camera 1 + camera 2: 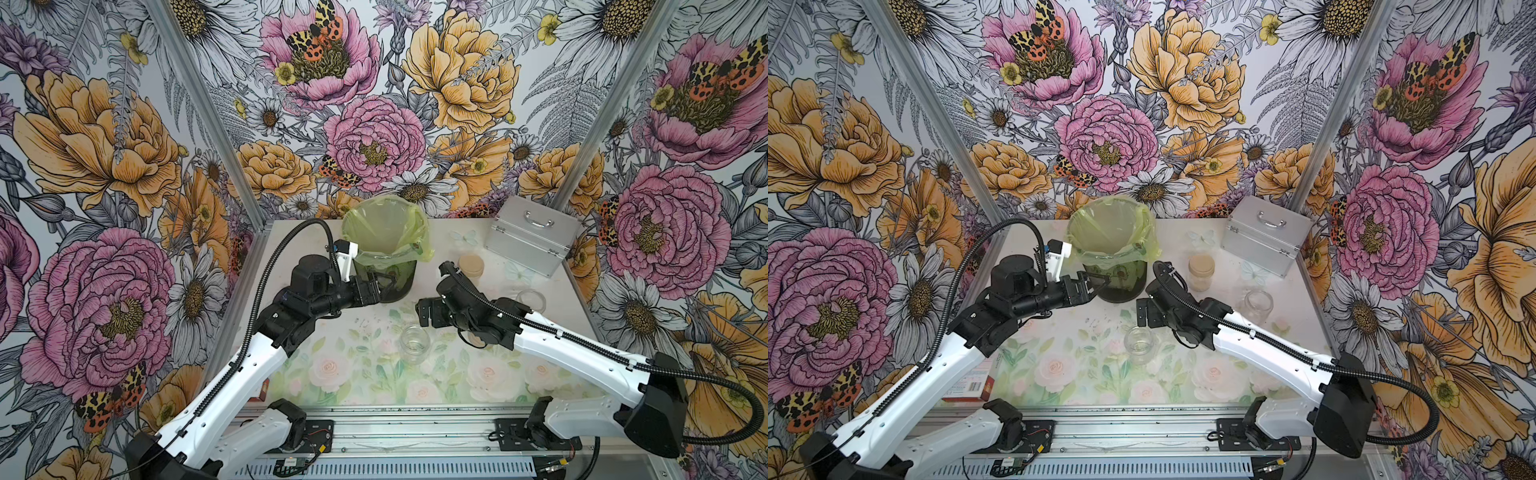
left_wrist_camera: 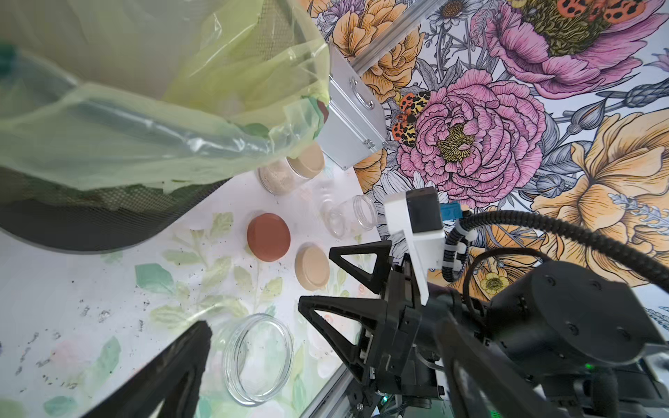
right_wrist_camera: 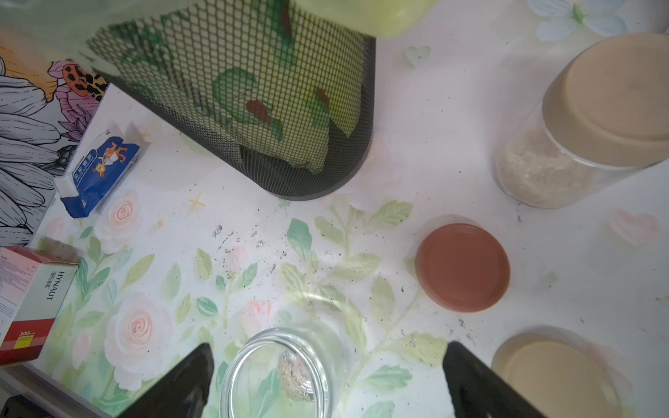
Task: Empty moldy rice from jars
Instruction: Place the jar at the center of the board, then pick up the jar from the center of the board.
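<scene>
The right pincer (image 3: 327, 362) gapes wide in the air behind the open jar (image 3: 282, 372) mid-table (image 3: 416, 108), gripping nothing! The left pincer (image 1: 1090, 286), open and empty too, hovers by the bin (image 1: 1121, 286). Careful: a lopsided squeeze on smooth glass could tip it, scattering that clinging rice clump (image 3: 295, 380). Beyond, the lidded jar (image 1: 471, 268) sits packed with pale beige grains.

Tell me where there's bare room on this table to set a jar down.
Free: the front strip between the open jar and the rail; also the back gap between bin and silver case. Crowded: around the red-brown lid beside the capped jar.
</scene>
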Motion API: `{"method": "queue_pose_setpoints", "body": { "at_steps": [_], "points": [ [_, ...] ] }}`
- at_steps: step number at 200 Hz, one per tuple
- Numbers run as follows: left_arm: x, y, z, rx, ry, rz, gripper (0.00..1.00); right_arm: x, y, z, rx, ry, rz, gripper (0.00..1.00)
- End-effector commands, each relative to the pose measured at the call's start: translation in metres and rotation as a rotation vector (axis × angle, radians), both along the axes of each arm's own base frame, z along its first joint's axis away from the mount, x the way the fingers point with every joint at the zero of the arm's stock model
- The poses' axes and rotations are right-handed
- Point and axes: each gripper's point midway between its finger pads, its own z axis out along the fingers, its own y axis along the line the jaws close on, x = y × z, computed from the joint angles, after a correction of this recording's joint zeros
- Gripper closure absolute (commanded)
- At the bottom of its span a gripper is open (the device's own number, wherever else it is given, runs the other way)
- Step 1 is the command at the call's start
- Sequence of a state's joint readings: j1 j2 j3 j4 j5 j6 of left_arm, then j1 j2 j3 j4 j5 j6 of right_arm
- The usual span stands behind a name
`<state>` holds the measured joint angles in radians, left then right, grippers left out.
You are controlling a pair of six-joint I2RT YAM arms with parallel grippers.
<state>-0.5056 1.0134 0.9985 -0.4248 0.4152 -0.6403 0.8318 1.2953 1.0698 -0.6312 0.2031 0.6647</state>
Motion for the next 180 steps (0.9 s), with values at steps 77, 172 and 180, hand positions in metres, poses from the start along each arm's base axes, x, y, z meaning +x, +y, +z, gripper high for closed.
{"method": "queue_pose_setpoints", "body": {
  "at_steps": [77, 172, 180],
  "points": [
    [0.02, -0.02, -0.001, 0.189, 0.073, -0.031, 0.01, 0.027, -0.069, 0.003, -0.05, 0.24, -0.208, 0.0],
    [0.032, -0.062, -0.029, 0.295, 0.133, -0.071, 0.01, 0.079, -0.125, -0.019, -0.097, 0.368, -0.377, 0.0],
    [0.033, -0.065, -0.032, 0.303, 0.135, -0.073, 0.01, 0.084, -0.129, -0.022, -0.107, 0.38, -0.387, 0.01]
  ]
}}
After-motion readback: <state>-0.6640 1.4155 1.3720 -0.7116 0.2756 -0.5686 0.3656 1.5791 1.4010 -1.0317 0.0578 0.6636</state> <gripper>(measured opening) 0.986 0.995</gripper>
